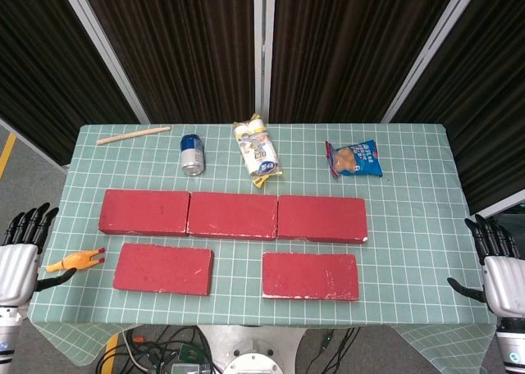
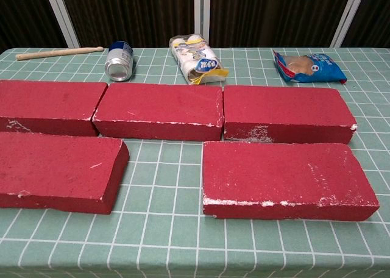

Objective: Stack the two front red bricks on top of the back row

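Observation:
Three red bricks lie end to end as the back row (image 1: 233, 215) (image 2: 159, 111) across the table's middle. In front of it lie two more red bricks: the front left brick (image 1: 162, 268) (image 2: 56, 170) and the front right brick (image 1: 310, 275) (image 2: 285, 178). My left hand (image 1: 21, 255) hangs off the table's left edge, fingers spread, holding nothing. My right hand (image 1: 500, 269) hangs off the right edge, also spread and empty. Neither hand shows in the chest view.
Behind the row sit a wooden stick (image 1: 133, 134), a tin can (image 1: 192, 154), a wrapped snack pack (image 1: 257, 151) and a blue snack bag (image 1: 355, 158). An orange rubber chicken toy (image 1: 75, 262) lies at the left edge by my left hand.

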Available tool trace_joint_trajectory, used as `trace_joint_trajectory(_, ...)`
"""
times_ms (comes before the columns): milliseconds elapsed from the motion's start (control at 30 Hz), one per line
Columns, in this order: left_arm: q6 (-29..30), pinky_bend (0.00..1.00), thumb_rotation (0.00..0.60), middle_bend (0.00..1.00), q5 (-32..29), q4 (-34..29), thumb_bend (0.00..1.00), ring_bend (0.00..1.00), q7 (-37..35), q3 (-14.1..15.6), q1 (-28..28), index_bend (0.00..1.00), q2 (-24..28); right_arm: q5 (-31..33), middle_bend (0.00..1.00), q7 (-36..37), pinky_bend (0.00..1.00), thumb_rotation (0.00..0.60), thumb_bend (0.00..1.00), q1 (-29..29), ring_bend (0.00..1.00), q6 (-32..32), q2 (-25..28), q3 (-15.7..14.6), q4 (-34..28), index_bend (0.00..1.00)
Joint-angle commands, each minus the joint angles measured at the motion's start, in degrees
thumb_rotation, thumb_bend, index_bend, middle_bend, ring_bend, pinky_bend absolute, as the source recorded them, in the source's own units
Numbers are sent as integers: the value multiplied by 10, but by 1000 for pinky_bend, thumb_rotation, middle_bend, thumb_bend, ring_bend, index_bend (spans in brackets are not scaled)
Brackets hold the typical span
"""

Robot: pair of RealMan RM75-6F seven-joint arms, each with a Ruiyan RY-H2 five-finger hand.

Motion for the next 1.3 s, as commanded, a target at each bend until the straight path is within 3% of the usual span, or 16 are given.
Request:
trace_joint_trajectory(33,2,0,600,9,3,2,0,0,-3,1,1,53,-2,0,0,-1,0,600,0,-1,0,0,1,-1,-1,0)
trace_joint_trajectory(500,-30,0,600,9,27,-30,0,0,-11,13,-15,53,5,10,0,5,0,600,0,2,0,-1,9,8,-5,0)
trace_joint_trajectory(767,-110,0,600,9,37,-49,0,0,-12,43,-44,53,-17,20,0,12,0,600,0,14,0,-13,21,22,-8,0)
trace_joint_trajectory(1000,-174,0,600,9,19,-62,0,0,32,46,-77,53,-51,21,0,12,0,600,0,21,0,-21,21,23,-8,0)
trace_joint_trajectory(1300,-251,0,600,9,-79,-89,0,0,138,33,-124,52,-101,22,0,21,0,600,0,19,0,-19,22,21,-2,0)
